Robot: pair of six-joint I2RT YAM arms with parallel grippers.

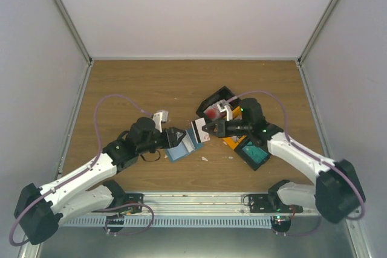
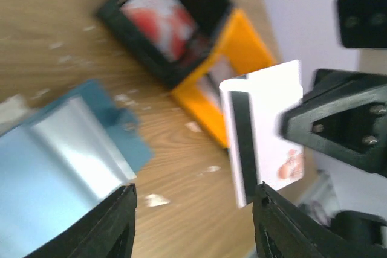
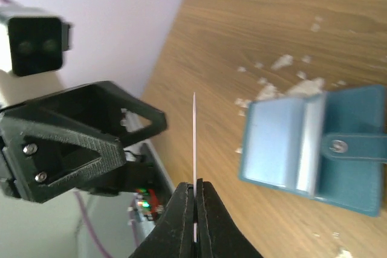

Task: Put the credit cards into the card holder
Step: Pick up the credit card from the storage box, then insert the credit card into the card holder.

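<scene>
A white credit card (image 2: 266, 131) with a black stripe hangs above the table, pinched by my right gripper (image 3: 195, 187), which is shut on it. In the right wrist view the card (image 3: 194, 137) shows edge-on. The blue-teal card holder (image 1: 181, 151) lies open on the wood, with its pockets (image 3: 284, 140) facing up. Just left of the card, my left gripper (image 2: 193, 194) stands open over the table with nothing between its fingers, and the card holder (image 2: 60, 161) is at its left finger. A red-and-white card (image 1: 213, 113) lies in a black tray.
A black tray (image 1: 222, 96), an orange tray (image 1: 231, 142) and a second black tray (image 1: 263, 162) with something teal in it crowd the right of centre. Torn white scraps (image 3: 278, 63) litter the wood. White walls enclose the table.
</scene>
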